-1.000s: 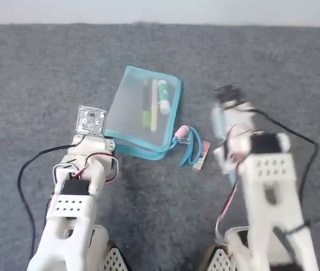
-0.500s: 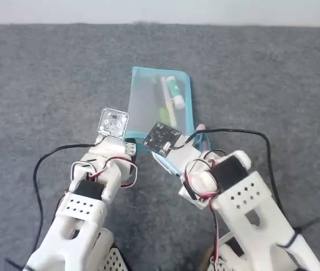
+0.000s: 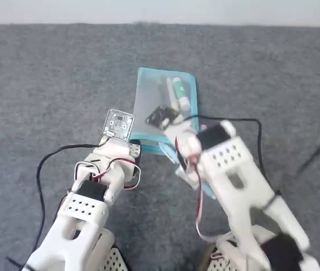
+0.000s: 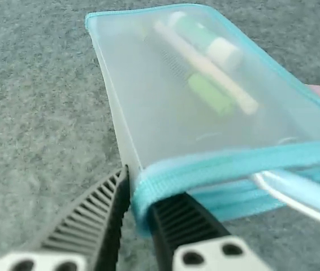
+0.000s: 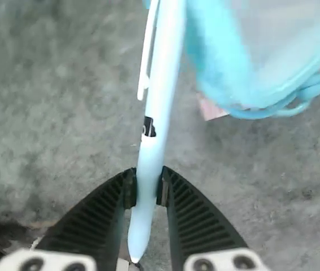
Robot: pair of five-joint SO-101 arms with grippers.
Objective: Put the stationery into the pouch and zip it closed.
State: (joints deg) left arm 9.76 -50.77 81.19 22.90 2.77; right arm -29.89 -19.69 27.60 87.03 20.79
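A: Since a second ago the right arm has swung in from the side to the pouch (image 3: 165,104) mouth. The pouch itself has turned more upright on the grey mat (image 3: 47,73), and the left arm has followed it.

B: Grips?

A: Left gripper (image 4: 140,192) is clamped on the zip-end corner of the pouch. Right gripper (image 5: 146,183) is pinched on the pale blue pen (image 5: 157,113) near its writing tip, with the long back part pointing at the opening.

B: Is the pen in yet?

A: Partly, I think. In the left wrist view the pen (image 4: 301,192) sits between the two teal zip edges. Most of its length is outside.

B: What's already inside?

A: A green-capped tube (image 4: 205,42) and a cream stick (image 4: 205,65), lying along the pouch.

B: So how should it finish the insert?

A: Keep the left grip firm so the mouth doesn't fold shut. Push the pen along the pouch's long axis, parallel to the stick, at a low angle. The clip (image 5: 146,62) could snag the zip tape, so keep it facing away from the edge. Let go only once the pen's tip is past the zip. The cord loop (image 5: 273,107) and its pink tag (image 5: 211,107) lie just beside the mouth, so keep them out.
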